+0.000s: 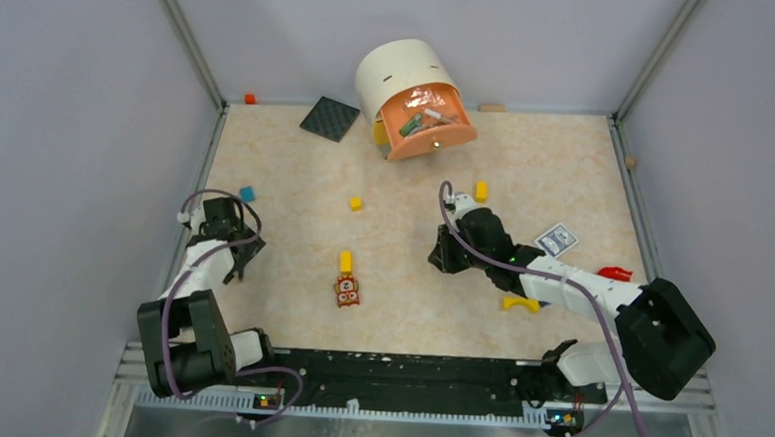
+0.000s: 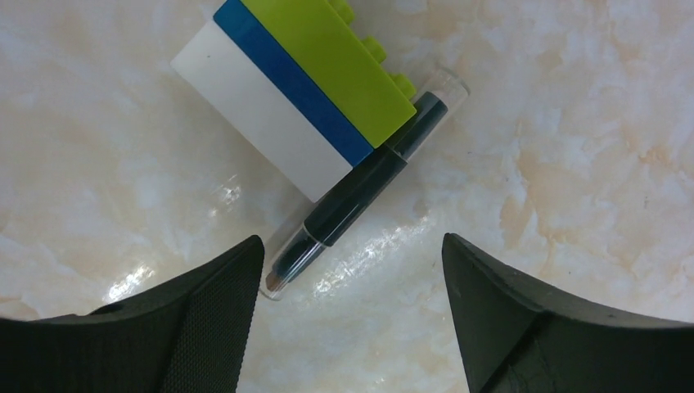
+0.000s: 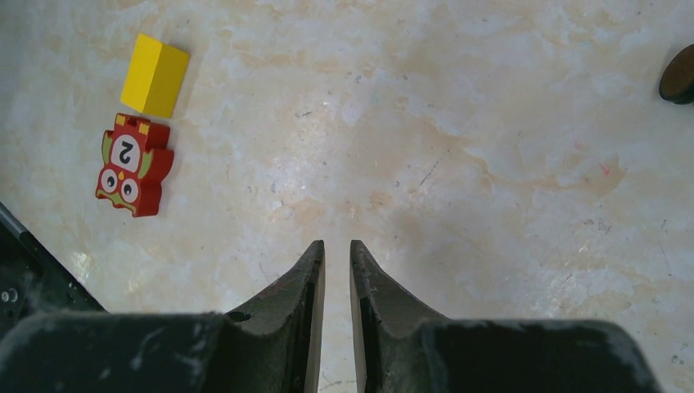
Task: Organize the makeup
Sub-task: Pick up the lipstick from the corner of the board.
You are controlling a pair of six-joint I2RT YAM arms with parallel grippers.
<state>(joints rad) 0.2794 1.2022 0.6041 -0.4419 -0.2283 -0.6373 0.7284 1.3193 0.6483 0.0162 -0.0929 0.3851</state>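
A dark pencil-like makeup stick (image 2: 360, 184) with a clear cap lies on the marble table, one side against a white, blue and green stacked block (image 2: 299, 90). My left gripper (image 2: 352, 246) is open just above the table, and the stick's near end lies close to its left finger (image 2: 221, 311). In the top view the left gripper (image 1: 236, 266) is at the table's left side. My right gripper (image 3: 336, 246) (image 1: 439, 259) is shut with a thin slit between its jaws and holds nothing. An orange drawer (image 1: 431, 121) at the back holds several makeup pieces.
A black square (image 1: 330, 117) lies next to the white round drawer unit (image 1: 401, 74). Yellow blocks (image 1: 345, 261) (image 3: 155, 75) and an owl tile (image 1: 348, 292) (image 3: 133, 165) lie mid-table. At the right lie a playing card (image 1: 557, 239), a red item (image 1: 613, 273) and a yellow curved piece (image 1: 520, 304).
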